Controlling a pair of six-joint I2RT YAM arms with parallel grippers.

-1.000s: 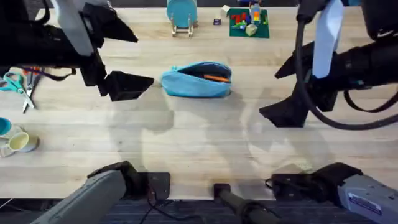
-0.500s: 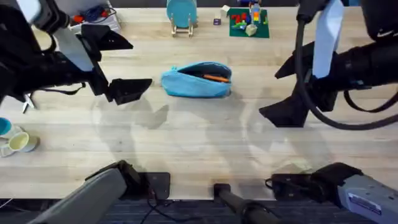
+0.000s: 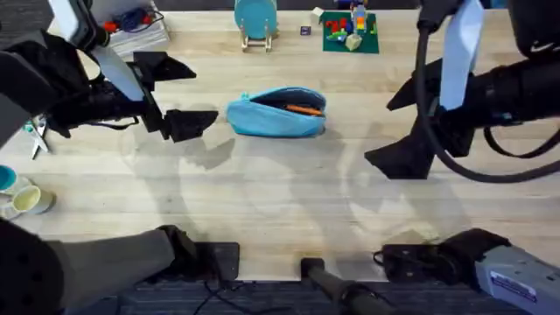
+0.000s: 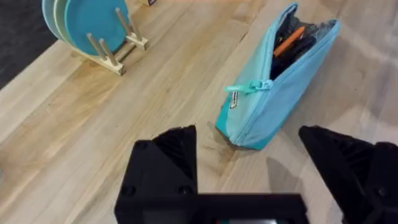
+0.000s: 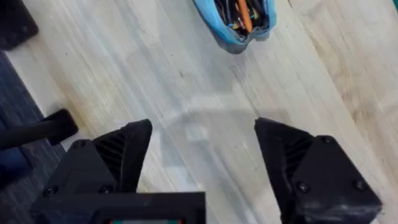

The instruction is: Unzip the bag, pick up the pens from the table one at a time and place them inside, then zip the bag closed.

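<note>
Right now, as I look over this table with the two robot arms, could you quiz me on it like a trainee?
1. True or false: the bag is zipped shut.
2. Which gripper is nearer the bag: A) left gripper or B) right gripper?
3. Fill in: the orange pen lies ____ the bag.

Key:
1. False. The left wrist view shows the zipper pull near one end and the top gaping open.
2. A. It hovers open just beside the bag's end; the right gripper, also open, is farther off.
3. Inside.
</note>
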